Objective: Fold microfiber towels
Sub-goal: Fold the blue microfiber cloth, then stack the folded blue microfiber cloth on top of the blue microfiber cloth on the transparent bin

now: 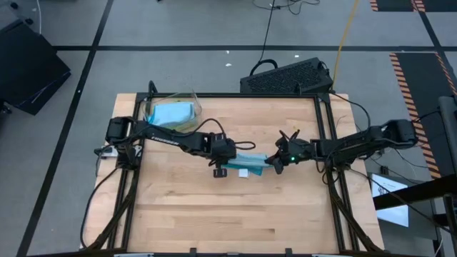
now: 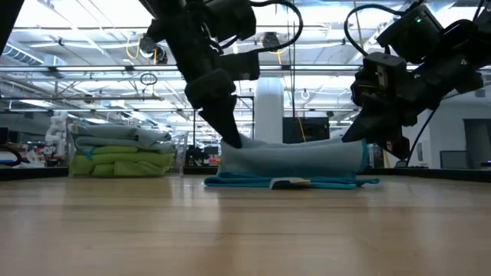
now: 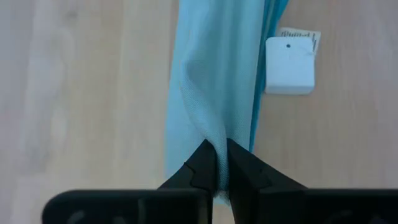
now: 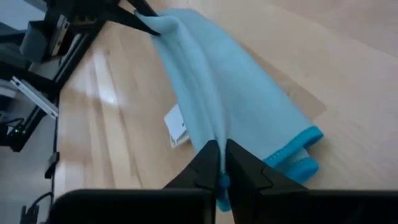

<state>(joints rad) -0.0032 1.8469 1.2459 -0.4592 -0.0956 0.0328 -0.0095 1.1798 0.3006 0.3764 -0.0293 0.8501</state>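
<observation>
Both grippers, the left gripper (image 3: pixel 216 167) and the right gripper (image 4: pixel 217 163), are pinched on opposite ends of one light blue microfiber towel (image 1: pixel 250 160) at mid-table, its upper layer lifted over the lower. It looks mid-fold; next they must lay that layer down squarely, white tag (image 3: pixel 289 65) alongside, then let go.

towel (image 1: pixel 250 162): table (image 1: pixel 214 221) centre | bin (image 1: pixel 171 111): back-left corner
</observation>
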